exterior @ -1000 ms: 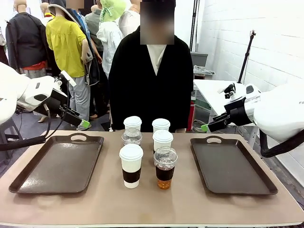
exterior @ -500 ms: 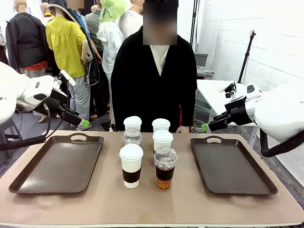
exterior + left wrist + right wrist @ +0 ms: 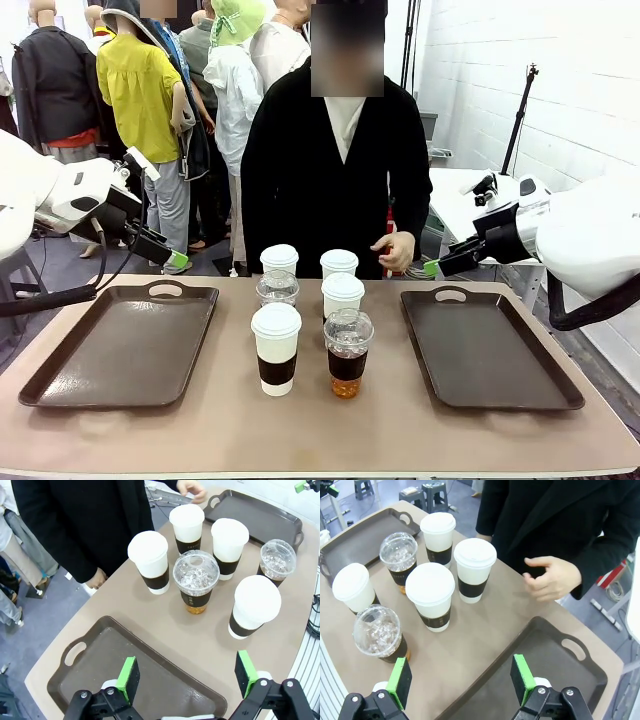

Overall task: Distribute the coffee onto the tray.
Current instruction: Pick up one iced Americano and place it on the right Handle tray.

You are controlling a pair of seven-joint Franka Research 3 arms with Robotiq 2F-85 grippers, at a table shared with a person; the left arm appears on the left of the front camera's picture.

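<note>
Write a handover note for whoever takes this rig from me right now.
Left gripper: open, holding nothing, near the far end of the left tray.
Right gripper: open, holding nothing, near the far end of the right tray.
Four white paper cups and two clear dome-lidded cups stand clustered mid-table between the trays.
Person's hand is raised at the far edge.
Done: nothing; no cup on a tray. Left: all six.

Paper, plastic and a matt tabletop

Four paper cups (image 3: 276,348) carry smooth white lids and dark bands; two clear plastic cups (image 3: 347,352) shine. The dark brown trays (image 3: 130,345) look faintly glossy, the beige table (image 3: 320,430) matt
</note>
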